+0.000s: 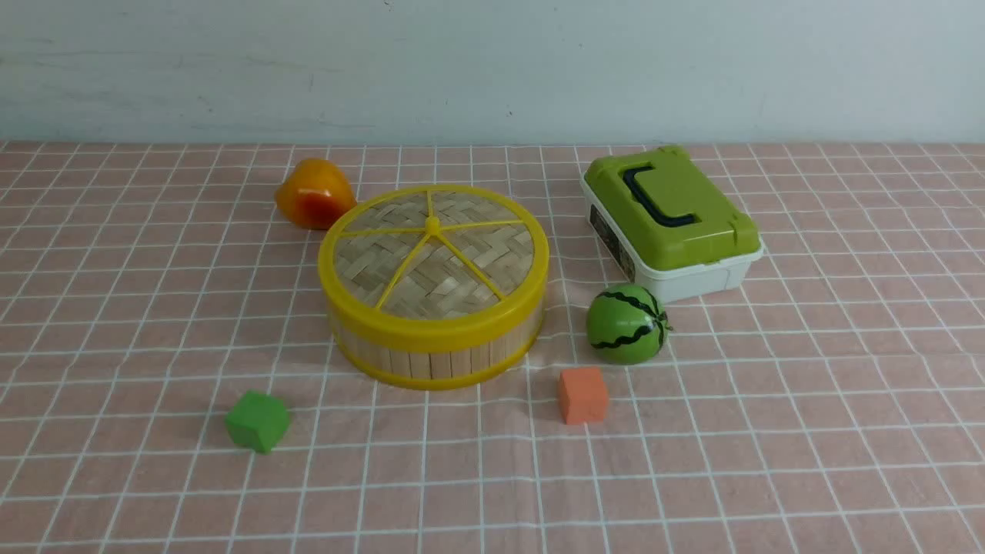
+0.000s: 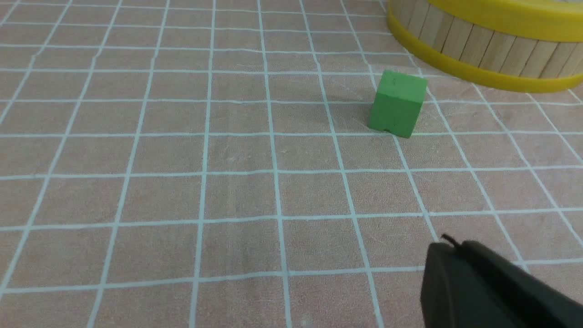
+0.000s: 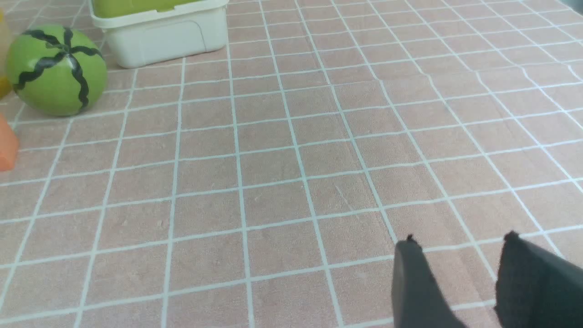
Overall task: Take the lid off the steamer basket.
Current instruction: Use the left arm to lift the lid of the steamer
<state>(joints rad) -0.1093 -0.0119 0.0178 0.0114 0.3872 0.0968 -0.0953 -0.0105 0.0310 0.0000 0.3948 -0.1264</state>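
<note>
The lid (image 1: 435, 258), woven tan bamboo with a yellow rim and yellow spokes, sits on the steamer basket (image 1: 439, 358) at the table's middle. The basket's slatted wall and yellow bottom rim also show in the left wrist view (image 2: 483, 50). Neither gripper shows in the front view. My left gripper (image 2: 448, 246) hangs over bare cloth, fingers together, shut and empty, well short of the basket. My right gripper (image 3: 460, 241) is open and empty over bare cloth, far from the basket.
An orange-yellow toy fruit (image 1: 314, 194) lies behind the basket's left. A white box with green top (image 1: 671, 219) stands right. A toy watermelon (image 1: 626, 323), an orange cube (image 1: 582, 395) and a green cube (image 1: 258, 420) lie in front.
</note>
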